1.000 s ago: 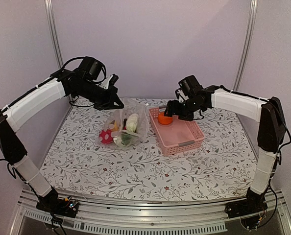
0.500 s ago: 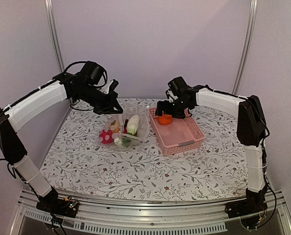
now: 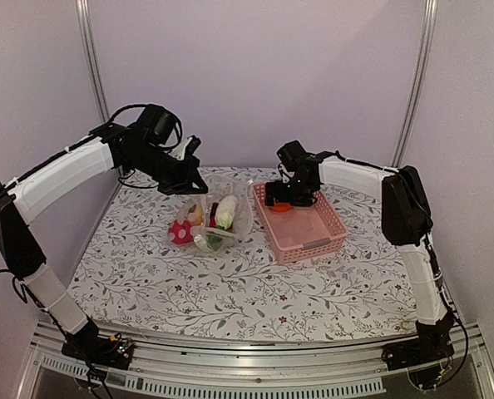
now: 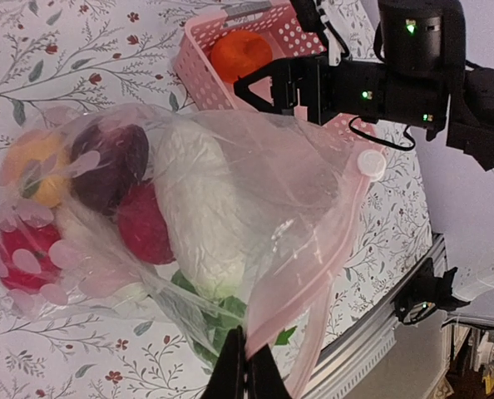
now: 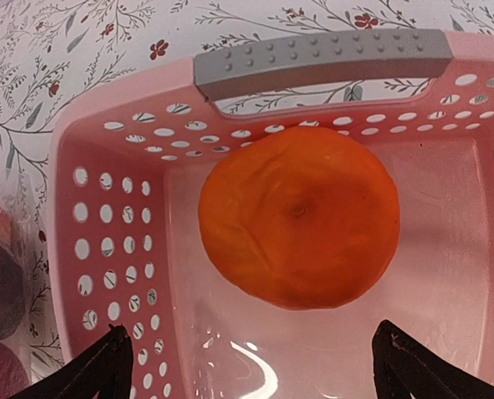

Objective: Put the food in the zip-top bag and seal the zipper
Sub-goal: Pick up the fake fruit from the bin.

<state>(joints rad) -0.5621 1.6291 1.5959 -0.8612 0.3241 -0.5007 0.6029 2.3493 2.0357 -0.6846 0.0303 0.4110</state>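
On the left side, the left gripper (image 4: 245,367) is pinched tight on the edge of the zip-top bag (image 4: 247,166), close to the zipper (image 4: 334,241), and lifts that side up; the bag lies on the flowery table (image 3: 230,299), just beside the pink basket (image 5: 106,274). Inside the bag sit a yellow fruit (image 4: 31,166), a dark purple one (image 4: 110,166), a red one (image 4: 143,224), a big white one (image 4: 201,208) and some green leaves (image 4: 222,303); the bag looks quite full. To the right, one orange fruit (image 5: 301,216) lies alone in the basket, at the end with the grey handle (image 5: 322,62); the right gripper (image 5: 255,366) hangs over it with its two fingers wide apart and holds nothing.

The orange fruit looks like the last food to go in. It is round and smooth, so it could slip out or roll away if the fingers close off its middle; the fingers could also bump the basket wall, since the fruit sits near that end. If the pinch on the bag slips, the mouth could flop shut and the fruit would land on the table. The bag is so full that the fruit may not fit well; then the zipper could be hard to press closed.
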